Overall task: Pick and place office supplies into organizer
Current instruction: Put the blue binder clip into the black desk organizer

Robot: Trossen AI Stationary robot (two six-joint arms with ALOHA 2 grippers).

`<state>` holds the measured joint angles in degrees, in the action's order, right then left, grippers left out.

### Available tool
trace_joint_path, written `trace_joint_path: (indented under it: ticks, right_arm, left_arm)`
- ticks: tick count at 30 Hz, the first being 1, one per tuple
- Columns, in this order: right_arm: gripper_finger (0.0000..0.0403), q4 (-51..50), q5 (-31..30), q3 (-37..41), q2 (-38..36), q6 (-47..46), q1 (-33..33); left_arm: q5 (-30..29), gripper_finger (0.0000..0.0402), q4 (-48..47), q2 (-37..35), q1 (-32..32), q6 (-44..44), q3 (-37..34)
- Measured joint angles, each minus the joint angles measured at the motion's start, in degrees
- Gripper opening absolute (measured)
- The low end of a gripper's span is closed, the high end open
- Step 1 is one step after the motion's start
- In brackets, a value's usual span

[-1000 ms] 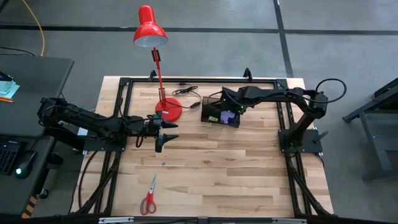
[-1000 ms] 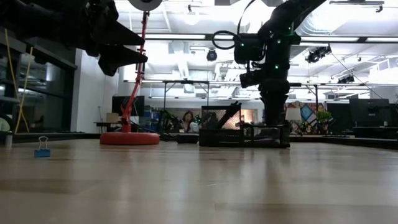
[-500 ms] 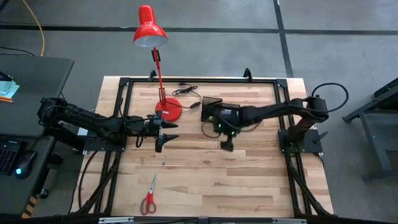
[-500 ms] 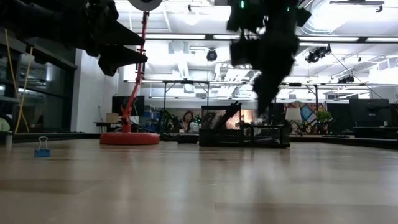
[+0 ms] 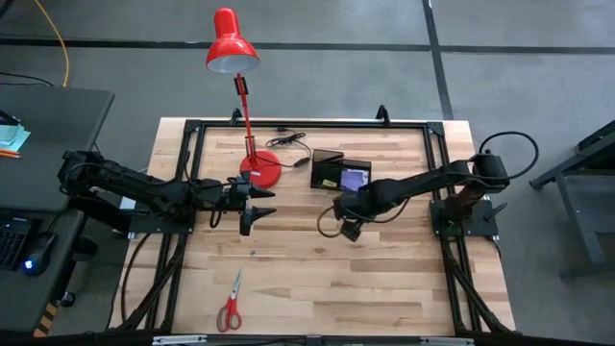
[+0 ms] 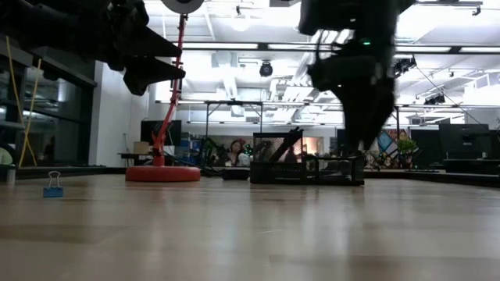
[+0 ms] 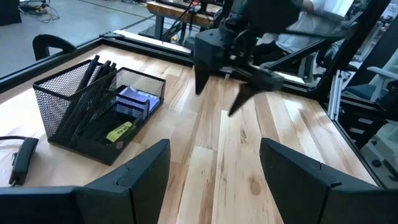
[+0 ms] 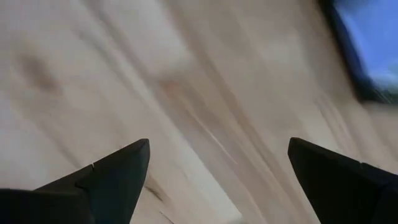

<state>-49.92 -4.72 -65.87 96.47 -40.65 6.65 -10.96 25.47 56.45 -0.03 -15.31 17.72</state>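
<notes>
While the right gripper [image 5: 348,231] hangs with fingers apart over bare table [image 5: 384,279] just before the organizer [image 5: 340,173] near the far edge, scissors [image 5: 231,304] lie by the near-left corner; the left gripper [image 5: 252,206] waits spread.

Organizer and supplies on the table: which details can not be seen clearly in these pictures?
- Organizer: left wrist view shows black pens, a purple notepad and a yellow piece; mesh walls hide what lies lower.
- Right wrist view: motion blur; only an organizer corner at the edge.
- Low view: right gripper blurred, covering part of the organizer.
- Blue binder clip: too small in the high view.
- Scissors: high view only.
</notes>
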Motion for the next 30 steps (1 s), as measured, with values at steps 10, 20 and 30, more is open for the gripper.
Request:
trace_joint_path:
  ticks: [10, 20, 30]
  right_arm:
    - [0.0378, 11.34, -4.15, 16.35, -17.39, -11.35, 7.66]
    - [0.0378, 31.32, -2.32, 37.39, -30.61, -4.01, 12.24]
    - [0.0378, 46.61, -2.55, 52.42, -39.39, 10.85, 9.26]
  left_arm:
    - [0.0, 0.0233, -0.04, 0.0, 0.01, 0.0, 0.0]
    - [0.0, 0.0233, 0.0, 0.0, 0.02, 0.0, 0.0]
    - [0.0, 0.0233, 0.01, 0.0, 0.01, 0.0, 0.0]
